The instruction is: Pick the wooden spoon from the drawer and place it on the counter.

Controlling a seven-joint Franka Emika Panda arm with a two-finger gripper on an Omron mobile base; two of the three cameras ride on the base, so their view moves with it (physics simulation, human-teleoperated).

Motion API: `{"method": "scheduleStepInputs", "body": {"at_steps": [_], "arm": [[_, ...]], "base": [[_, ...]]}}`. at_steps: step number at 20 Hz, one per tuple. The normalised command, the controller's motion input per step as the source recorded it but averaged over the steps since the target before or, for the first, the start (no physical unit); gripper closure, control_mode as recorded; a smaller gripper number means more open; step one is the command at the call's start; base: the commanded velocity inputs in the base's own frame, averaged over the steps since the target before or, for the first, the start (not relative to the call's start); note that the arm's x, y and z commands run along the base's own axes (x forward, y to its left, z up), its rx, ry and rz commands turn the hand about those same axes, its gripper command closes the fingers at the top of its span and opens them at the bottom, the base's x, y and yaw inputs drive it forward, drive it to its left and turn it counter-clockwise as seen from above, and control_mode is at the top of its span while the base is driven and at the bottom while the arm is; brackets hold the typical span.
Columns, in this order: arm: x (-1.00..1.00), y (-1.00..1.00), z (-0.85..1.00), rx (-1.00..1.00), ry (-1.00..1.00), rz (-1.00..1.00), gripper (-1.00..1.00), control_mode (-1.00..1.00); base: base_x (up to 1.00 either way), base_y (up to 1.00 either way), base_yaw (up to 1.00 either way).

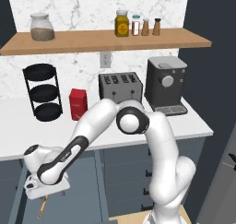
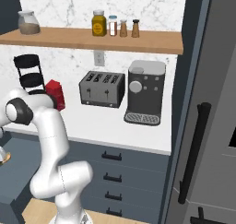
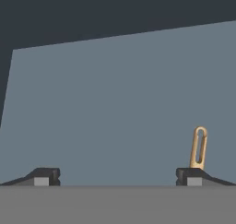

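Observation:
The wooden spoon point(image 3: 199, 148) lies on the flat grey floor of the open drawer point(image 3: 115, 112). Its slotted tan end pokes up just above my right fingertip point(image 3: 193, 176). My gripper point(image 3: 117, 177) is open, its fingers spread wide, with nothing between them. In the left base view the arm bends down to the lower left, and the hand with the gripper point(image 1: 44, 193) hangs low over the drawer point(image 1: 83, 200). The spoon point(image 1: 43, 208) shows just beneath the hand. The white counter point(image 1: 14, 126) runs above the drawer.
On the counter stand a red box point(image 1: 78, 103), a black tiered rack point(image 1: 43, 91), a toaster point(image 1: 120, 86) and a coffee machine point(image 1: 165, 84). A wooden shelf point(image 1: 101, 41) with jars hangs above. A tall dark cabinet point(image 2: 207, 126) stands to the right.

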Motion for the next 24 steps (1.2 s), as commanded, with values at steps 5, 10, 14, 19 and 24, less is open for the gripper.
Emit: {"method": "scheduleStepInputs", "body": {"at_steps": [5, 10, 14, 19, 24], "arm": [[0.36, 0.16, -0.14, 0.00, -0.01, -0.01, -1.00, -1.00], [0.31, 0.41, -0.11, 0.00, 0.00, 0.00, -1.00, -1.00], [0.05, 0.33, -0.24, 0.00, 0.00, 0.00, -1.00, -1.00], [0.00, 0.04, -0.35, 0.00, 0.00, 0.00, -1.00, -1.00], [0.02, 0.11, -0.23, 0.00, -0.02, 0.00, -1.00, -1.00]], "base": [[0.00, 0.00, 0.00], [0.00, 0.00, 0.00], [0.00, 0.00, 0.00], [0.00, 0.00, 0.00], [0.00, 0.00, 0.00]]}}
